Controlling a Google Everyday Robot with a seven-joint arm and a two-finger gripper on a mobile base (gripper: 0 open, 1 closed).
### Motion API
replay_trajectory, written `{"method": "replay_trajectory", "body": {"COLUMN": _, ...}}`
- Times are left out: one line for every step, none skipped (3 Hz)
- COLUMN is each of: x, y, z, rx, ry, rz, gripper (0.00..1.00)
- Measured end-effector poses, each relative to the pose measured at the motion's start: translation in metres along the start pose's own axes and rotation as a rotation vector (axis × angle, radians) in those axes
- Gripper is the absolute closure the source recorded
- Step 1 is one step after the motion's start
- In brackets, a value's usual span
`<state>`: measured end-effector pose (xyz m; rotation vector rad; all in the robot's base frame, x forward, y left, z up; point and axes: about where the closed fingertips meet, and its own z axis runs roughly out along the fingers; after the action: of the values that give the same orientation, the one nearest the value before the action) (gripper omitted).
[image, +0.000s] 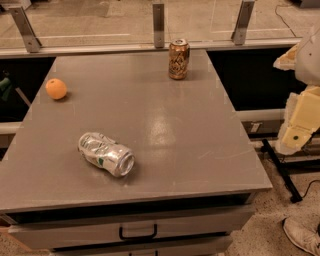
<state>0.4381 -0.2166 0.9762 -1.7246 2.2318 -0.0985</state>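
My gripper (300, 120) shows as cream-coloured parts at the right edge of the camera view, off the table's right side and above the floor. It holds nothing that I can see and touches nothing. A crushed silver can (106, 154) lies on its side at the front left of the grey table (190, 150). A brown can (178, 59) stands upright near the far edge. An orange (56, 88) rests at the far left. The brown can is the nearest of these to the gripper, well apart from it.
The table has drawers below with a black handle (137, 232). A rail with metal posts (158, 25) runs behind the table. A black cable (280, 170) and a shoe (302, 235) are on the floor at the right.
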Motion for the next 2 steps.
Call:
{"method": "replay_trajectory", "body": {"x": 0.0, "y": 0.0, "z": 0.0, "rx": 0.0, "ry": 0.0, "rz": 0.0, "gripper": 0.0}}
{"method": "replay_trajectory", "body": {"x": -0.0099, "y": -0.004, "z": 0.0094, "rx": -0.002, "ry": -0.034, "rz": -0.021, "gripper": 0.0}}
